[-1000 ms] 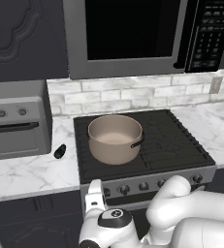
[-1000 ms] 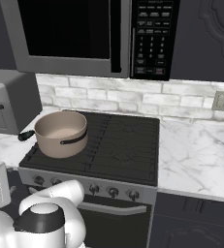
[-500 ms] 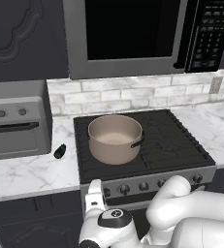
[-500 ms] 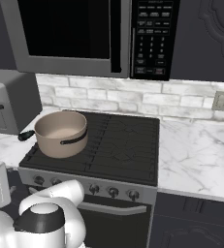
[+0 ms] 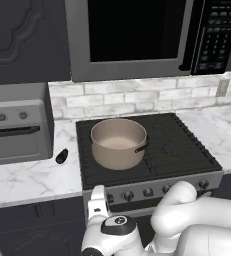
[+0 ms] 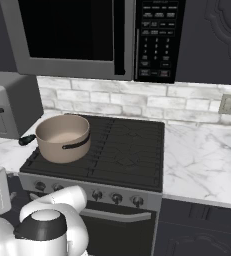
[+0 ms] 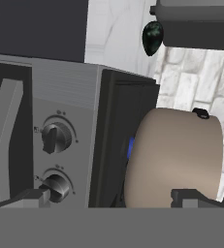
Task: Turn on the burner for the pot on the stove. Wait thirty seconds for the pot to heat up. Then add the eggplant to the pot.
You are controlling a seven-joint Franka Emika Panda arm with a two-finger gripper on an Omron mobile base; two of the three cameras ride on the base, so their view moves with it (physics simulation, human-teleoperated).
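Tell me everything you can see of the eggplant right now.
The eggplant is small, glossy, nearly black and oblong. It lies on its side on the white marble counter, between the stove and the toaster oven, clear of the pot. Nothing grips it.

1. Grey two-knob toaster oven (image 5: 14, 132), standing on the white marble counter (image 5: 32, 180).
2. Dark-windowed microwave (image 5: 152, 35), mounted above.
3. Wall outlet (image 6: 229, 104), set in the pale brick backsplash (image 6: 137, 102).
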